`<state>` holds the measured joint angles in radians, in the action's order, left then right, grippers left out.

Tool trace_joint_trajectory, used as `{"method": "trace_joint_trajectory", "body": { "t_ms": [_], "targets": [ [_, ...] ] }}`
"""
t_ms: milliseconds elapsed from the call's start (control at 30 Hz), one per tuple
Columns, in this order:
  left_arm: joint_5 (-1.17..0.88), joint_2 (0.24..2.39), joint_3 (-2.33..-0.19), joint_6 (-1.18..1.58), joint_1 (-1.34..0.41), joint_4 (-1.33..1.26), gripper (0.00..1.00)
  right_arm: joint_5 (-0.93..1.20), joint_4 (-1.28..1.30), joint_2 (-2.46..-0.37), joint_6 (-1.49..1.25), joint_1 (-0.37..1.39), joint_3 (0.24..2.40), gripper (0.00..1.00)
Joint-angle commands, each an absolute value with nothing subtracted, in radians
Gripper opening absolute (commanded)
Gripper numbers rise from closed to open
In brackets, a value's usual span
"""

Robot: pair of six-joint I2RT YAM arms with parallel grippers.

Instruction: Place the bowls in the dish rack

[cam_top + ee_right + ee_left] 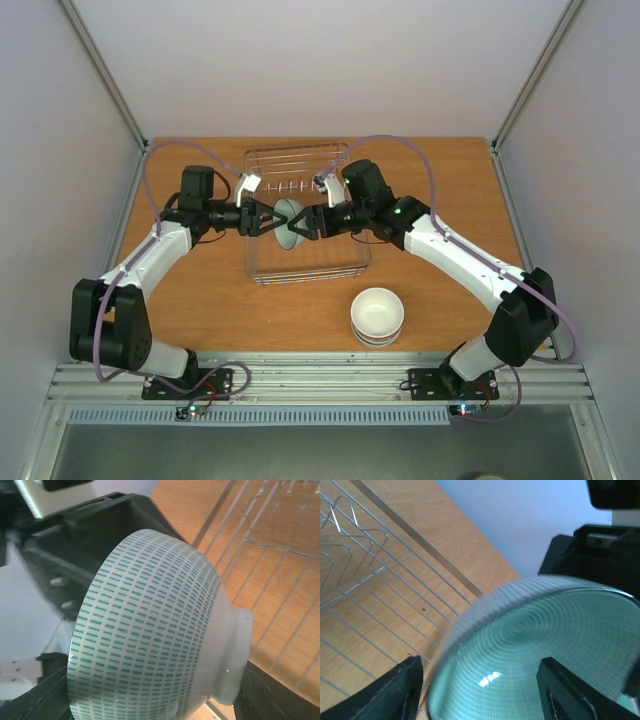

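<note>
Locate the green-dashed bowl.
Top view, centre: the green-dashed bowl is tipped on its side over the rack, between the left gripper and the right gripper.

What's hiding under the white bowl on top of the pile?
Under the top bowl, more stacked bowls peek out, just their rims. Their insides, and how many there are, are covered up.
</note>
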<state>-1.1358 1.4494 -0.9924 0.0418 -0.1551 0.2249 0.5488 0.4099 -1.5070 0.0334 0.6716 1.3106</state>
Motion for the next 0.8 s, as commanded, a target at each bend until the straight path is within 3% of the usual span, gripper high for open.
{"method": "trace_joint_trajectory", "body": {
  "t_ms": [0, 133, 267, 367, 767],
  "targets": [
    [-1.009, 1.384, -1.023, 0.024, -0.160, 0.240, 0.71, 0.382, 0.507, -1.558, 0.118, 0.672, 1.448, 0.01],
    [-0.781, 1.366, -1.073, -0.034, -0.158, 0.331, 0.78, 0.216, 0.601, -1.641, 0.175, 0.672, 1.572, 0.01],
    [-0.594, 1.356, -1.089, -0.057, -0.153, 0.368, 0.80, 0.040, 0.677, -1.749, 0.230, 0.671, 1.694, 0.01],
    [-0.578, 1.352, -1.088, -0.067, -0.147, 0.379, 0.80, -0.037, 0.707, -1.818, 0.262, 0.672, 1.771, 0.01],
    [-0.518, 1.345, -1.084, -0.086, -0.141, 0.397, 0.80, 0.003, 0.783, -2.108, 0.300, 0.702, 2.119, 0.01]
  ]
}}
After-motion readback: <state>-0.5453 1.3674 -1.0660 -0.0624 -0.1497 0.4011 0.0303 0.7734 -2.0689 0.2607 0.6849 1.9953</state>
